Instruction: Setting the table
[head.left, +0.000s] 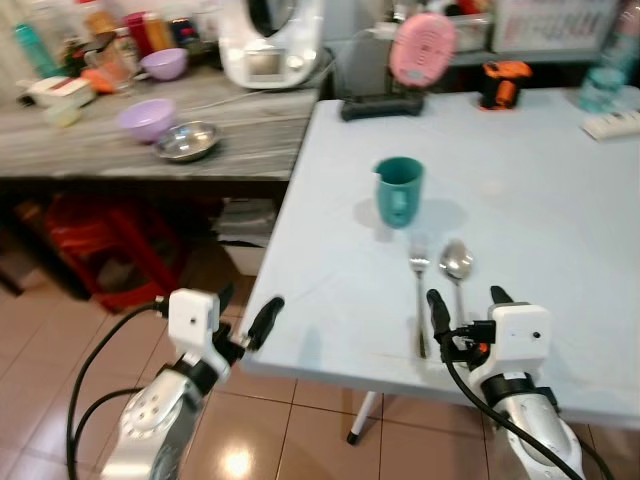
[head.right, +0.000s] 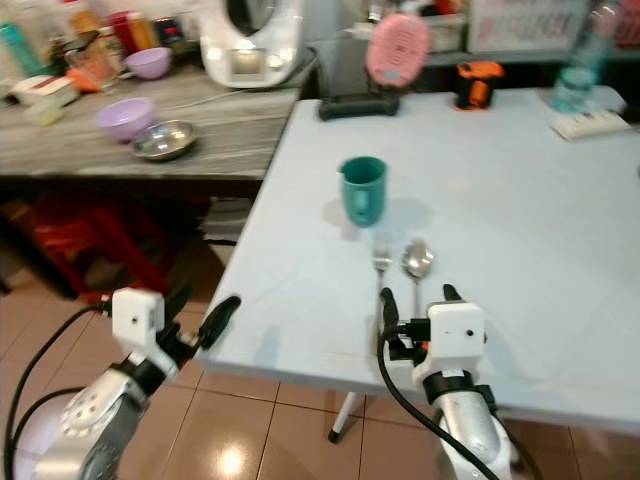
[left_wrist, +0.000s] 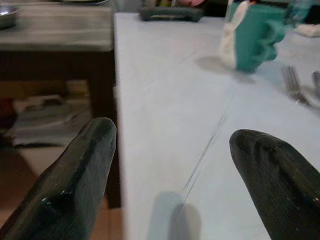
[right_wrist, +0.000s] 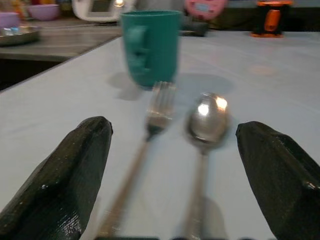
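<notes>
the right gripper (head.left: 468, 306) hovers low over the near edge of the pale blue table (head.left: 560, 230), fingers spread wide with the handles of the fork (head.left: 419, 290) and spoon (head.left: 457, 275) between them, while the left gripper (head.left: 246, 317) hangs released at the table's near left corner. the fork and spoon lie side by side. beyond them stands a teal mug (head.left: 399, 190), and farther left a grey counter (head.left: 100, 140) holds a steel bowl (head.left: 186, 141) and a purple bowl (head.left: 147, 119).

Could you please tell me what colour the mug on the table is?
The mug is teal, clearest in the right wrist view.
</notes>
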